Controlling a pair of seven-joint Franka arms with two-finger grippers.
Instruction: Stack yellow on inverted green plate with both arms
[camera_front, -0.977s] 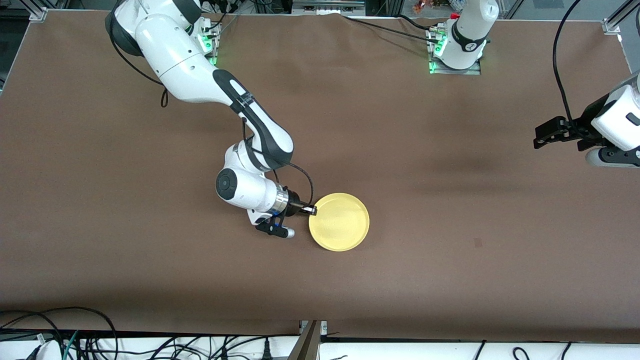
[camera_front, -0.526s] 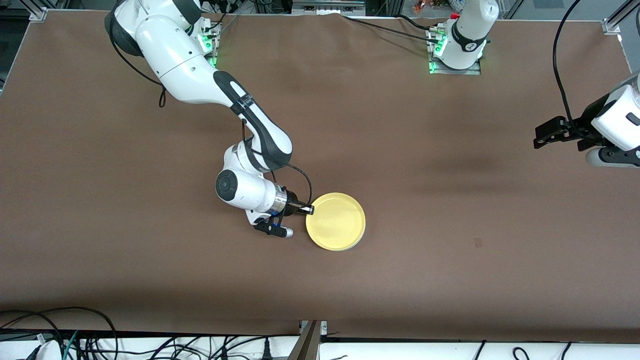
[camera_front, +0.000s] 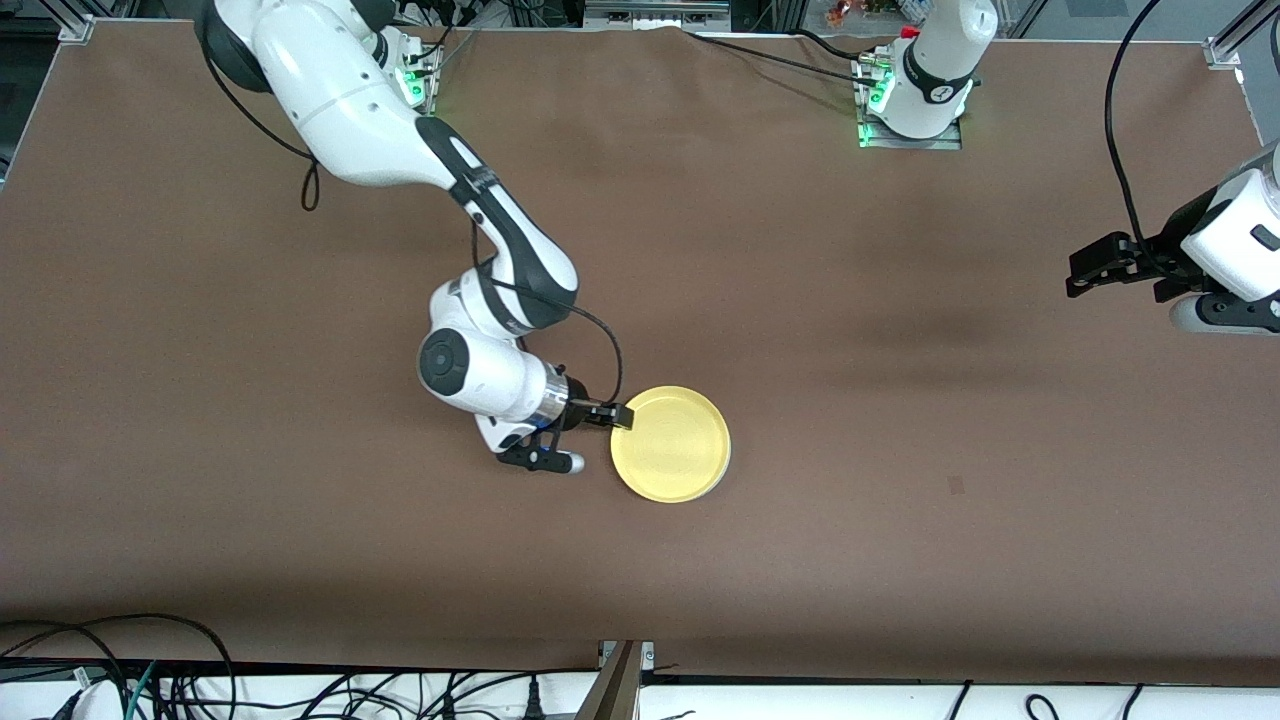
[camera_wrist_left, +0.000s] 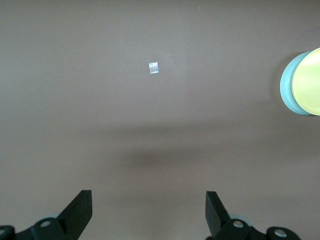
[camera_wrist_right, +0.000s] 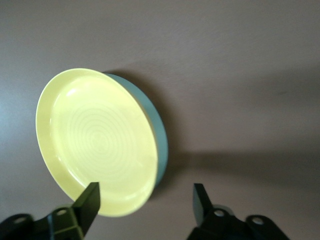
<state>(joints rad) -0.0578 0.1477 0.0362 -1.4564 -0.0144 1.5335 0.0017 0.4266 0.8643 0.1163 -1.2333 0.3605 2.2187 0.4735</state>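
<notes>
The yellow plate (camera_front: 672, 445) lies face up on the green plate (camera_wrist_right: 160, 131) in the middle of the table. Only a thin pale green rim (camera_wrist_left: 286, 88) shows from under the yellow plate (camera_wrist_left: 308, 82). My right gripper (camera_front: 620, 417) is low at the stack's edge toward the right arm's end of the table. In the right wrist view it (camera_wrist_right: 145, 190) stands open, one finger over the yellow plate (camera_wrist_right: 95, 140), the other over bare table, gripping nothing. My left gripper (camera_front: 1085, 275) waits open over the left arm's end of the table, and nothing lies between its fingertips (camera_wrist_left: 148, 196).
A brown cloth covers the table (camera_front: 900, 560). A small pale mark (camera_wrist_left: 154, 67) lies on it between the stack and the left arm's end. Cables (camera_front: 110, 675) run along the edge nearest the front camera. The arm bases (camera_front: 915, 100) stand along the edge farthest from it.
My right gripper has opened and let go of the yellow plate, which has settled flat on the green plate. The right arm has drawn back slightly. The left arm has not moved.
</notes>
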